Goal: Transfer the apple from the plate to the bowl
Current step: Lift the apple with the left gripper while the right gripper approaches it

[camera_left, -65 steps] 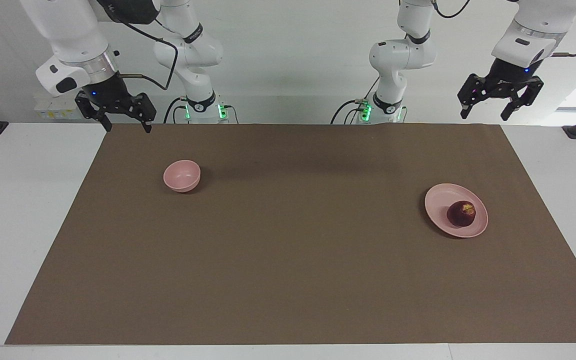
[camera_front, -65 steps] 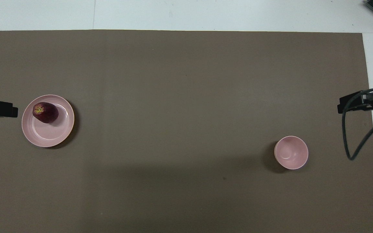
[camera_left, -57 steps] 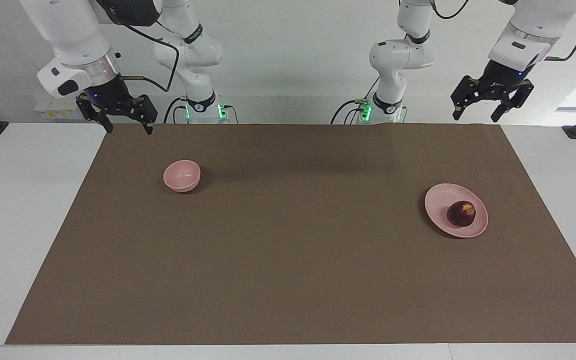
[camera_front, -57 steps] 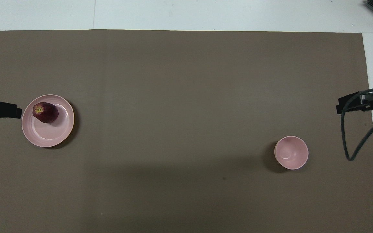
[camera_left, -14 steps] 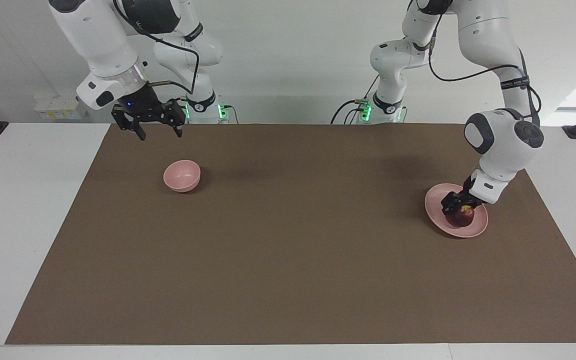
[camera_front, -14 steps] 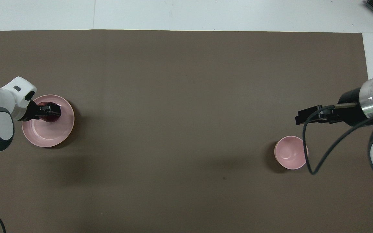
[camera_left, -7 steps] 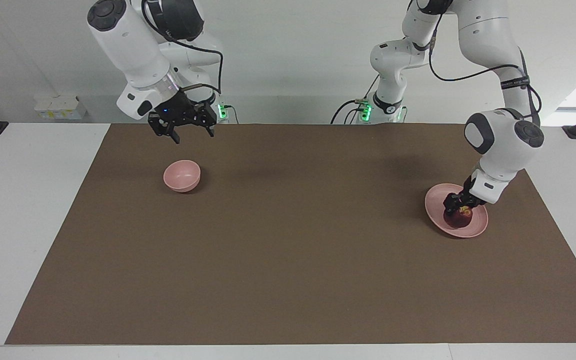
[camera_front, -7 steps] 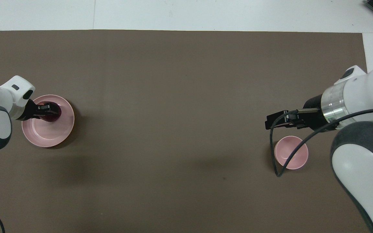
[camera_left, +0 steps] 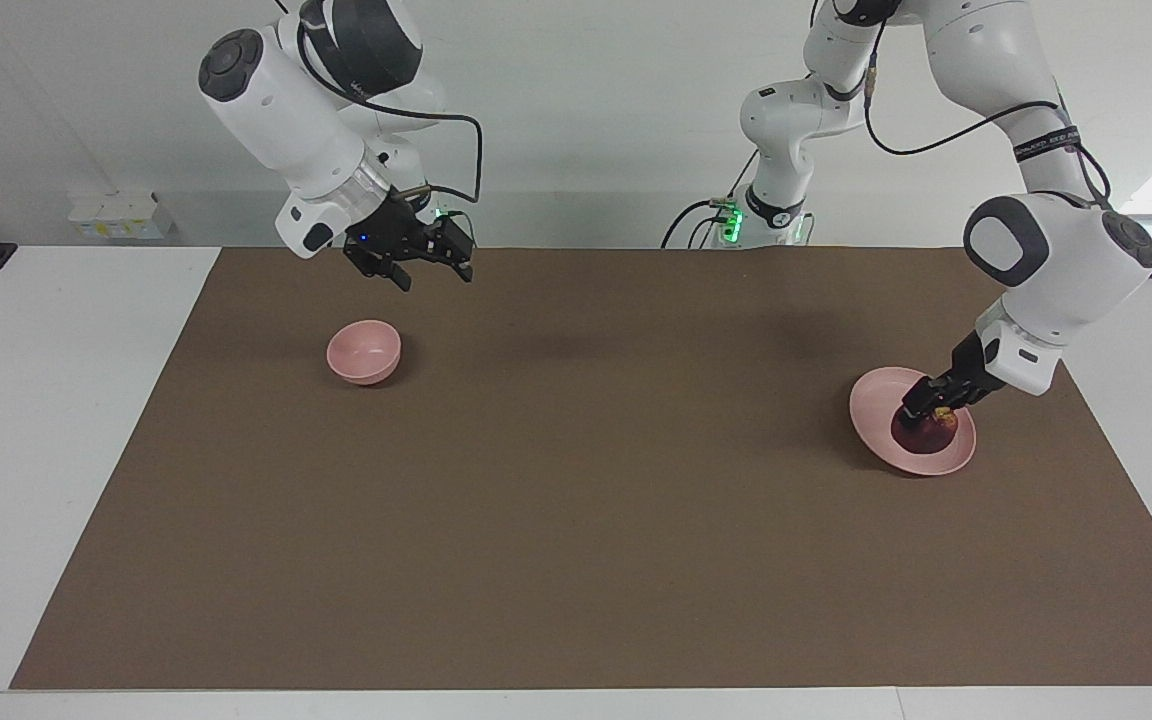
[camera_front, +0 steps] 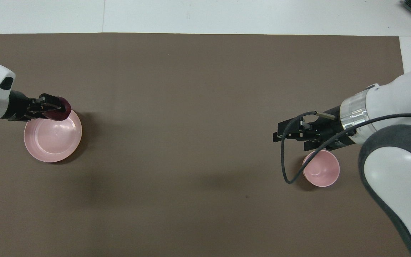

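The dark red apple (camera_left: 921,436) is clamped in my left gripper (camera_left: 929,414), which is shut on it from above, low over the flat pink plate (camera_left: 874,398) at the left arm's end of the table. In the overhead view the apple (camera_front: 64,111) and left gripper (camera_front: 56,106) show over the plate's (camera_front: 54,144) rim farthest from the robots. The small deep pink bowl (camera_left: 364,351) stands empty at the right arm's end, also seen from overhead (camera_front: 321,169). My right gripper (camera_left: 433,275) is open and empty in the air beside the bowl, seen from overhead too (camera_front: 280,137).
A brown mat (camera_left: 576,500) covers most of the white table (camera_left: 56,400). A black cable (camera_front: 287,167) loops down from the right wrist beside the bowl. Small white boxes (camera_left: 116,214) sit off the mat near the right arm's base.
My left gripper came down onto the plate, closed on the apple and has now drawn it toward the plate's rim. My right gripper swung from the table's corner to beside the bowl.
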`<state>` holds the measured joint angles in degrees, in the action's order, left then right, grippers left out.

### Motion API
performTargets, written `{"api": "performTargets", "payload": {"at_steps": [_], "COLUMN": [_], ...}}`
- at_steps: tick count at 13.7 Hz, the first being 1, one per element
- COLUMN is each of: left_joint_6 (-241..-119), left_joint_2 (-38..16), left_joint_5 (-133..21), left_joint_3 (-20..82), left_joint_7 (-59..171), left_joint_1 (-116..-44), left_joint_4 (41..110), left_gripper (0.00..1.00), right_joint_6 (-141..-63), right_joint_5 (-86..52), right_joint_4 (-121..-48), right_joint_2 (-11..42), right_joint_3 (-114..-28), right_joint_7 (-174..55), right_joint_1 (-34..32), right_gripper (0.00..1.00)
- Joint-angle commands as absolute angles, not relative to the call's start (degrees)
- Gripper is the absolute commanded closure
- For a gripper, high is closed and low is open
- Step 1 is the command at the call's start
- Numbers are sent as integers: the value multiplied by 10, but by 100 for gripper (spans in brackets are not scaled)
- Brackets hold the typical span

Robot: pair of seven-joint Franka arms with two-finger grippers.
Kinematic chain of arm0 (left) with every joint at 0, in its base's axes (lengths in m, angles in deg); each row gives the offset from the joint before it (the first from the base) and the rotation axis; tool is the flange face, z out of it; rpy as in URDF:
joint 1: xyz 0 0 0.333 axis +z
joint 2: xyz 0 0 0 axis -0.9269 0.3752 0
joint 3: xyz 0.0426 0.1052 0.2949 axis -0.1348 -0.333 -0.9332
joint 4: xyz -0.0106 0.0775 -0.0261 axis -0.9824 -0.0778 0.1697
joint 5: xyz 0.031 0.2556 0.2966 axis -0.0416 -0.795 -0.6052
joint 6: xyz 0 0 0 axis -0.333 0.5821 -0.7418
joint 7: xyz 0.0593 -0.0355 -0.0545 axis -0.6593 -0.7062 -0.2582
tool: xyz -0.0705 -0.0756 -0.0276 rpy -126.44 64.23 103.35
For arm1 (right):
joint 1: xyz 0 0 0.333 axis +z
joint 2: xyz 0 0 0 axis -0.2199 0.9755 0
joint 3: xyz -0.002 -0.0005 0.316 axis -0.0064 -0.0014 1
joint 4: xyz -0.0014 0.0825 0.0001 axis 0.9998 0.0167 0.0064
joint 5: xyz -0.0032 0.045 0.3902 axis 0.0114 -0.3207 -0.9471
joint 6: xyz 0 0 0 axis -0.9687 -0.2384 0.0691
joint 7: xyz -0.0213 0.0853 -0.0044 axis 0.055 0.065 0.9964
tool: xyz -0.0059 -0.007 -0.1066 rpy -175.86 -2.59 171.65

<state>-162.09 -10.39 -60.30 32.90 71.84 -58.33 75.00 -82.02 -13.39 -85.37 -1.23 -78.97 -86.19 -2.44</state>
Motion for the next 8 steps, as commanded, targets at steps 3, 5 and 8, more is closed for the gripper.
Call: {"api": "performTargets", "payload": {"at_steps": [3,5,8], "left_joint_6": [-1545,-1528,-1478], "left_joint_2": [-137,-159,-176], "left_joint_5": [-446,-376,-288], "left_joint_3": [342,367,371], "left_joint_7": [717,708,699], "left_joint_1": [-586,-586,-586], "left_joint_4": [753,759,761], "left_gripper": [100,100,100], "right_joint_6": [-876,-889,-913], "right_joint_5": [-219,-263,-312], "right_joint_4": [-882,-877,-876], "right_joint_2": [4,29,48], "right_joint_3": [-789,-790,-790], "right_joint_7": [-996,-1081,-1155], "right_joint_1": [-5,7,10], "right_gripper": [0,0,0]}}
